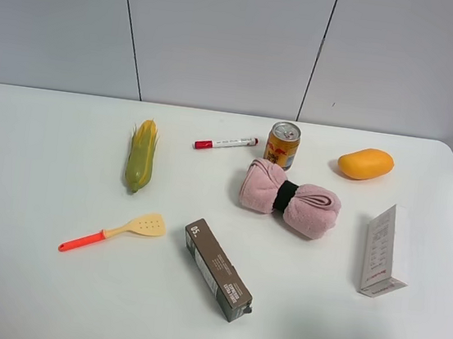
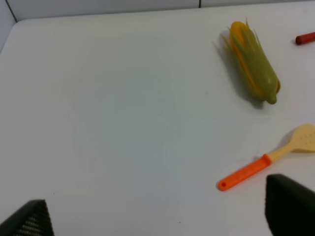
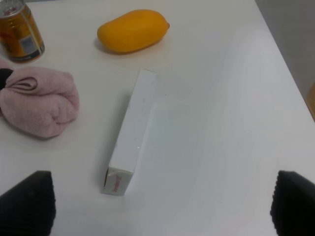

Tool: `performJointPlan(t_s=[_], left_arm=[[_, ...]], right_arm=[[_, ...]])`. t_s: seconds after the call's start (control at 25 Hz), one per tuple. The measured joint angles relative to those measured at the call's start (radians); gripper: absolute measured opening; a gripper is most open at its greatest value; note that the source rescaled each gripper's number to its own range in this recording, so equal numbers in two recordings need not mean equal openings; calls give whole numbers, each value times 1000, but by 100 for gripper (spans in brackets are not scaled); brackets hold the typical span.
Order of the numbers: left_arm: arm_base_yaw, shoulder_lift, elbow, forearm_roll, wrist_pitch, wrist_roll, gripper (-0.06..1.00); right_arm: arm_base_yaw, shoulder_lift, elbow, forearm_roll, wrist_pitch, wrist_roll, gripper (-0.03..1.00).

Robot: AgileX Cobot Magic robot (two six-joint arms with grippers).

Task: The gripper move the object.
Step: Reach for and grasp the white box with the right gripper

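Both spread wide, wrist views only: left fingers [image 2: 29,220], right fingers [image 3: 28,202] near white carton [image 3: 133,123].

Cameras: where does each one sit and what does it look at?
Exterior high: up high, looking down across the table toward the wall; no robot part shows.
Left wrist: on the left arm, facing the corn and spatula; open jaws' dark tips show.
Right wrist: on the right arm, facing the white carton and mango; open jaws' dark tips show.
Shared: the high view shows all four things too; the wrist views share only table.
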Motion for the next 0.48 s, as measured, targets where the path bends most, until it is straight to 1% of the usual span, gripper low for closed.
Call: performJointPlan(t_s=[0.04, 0.48], left_arm=[[0, 0, 0, 0, 0, 0, 100], [0, 0, 0, 0, 0, 0, 100]], right_arm=[[0, 0, 0, 0, 0, 0, 83], [0, 0, 0, 0, 0, 0, 83]])
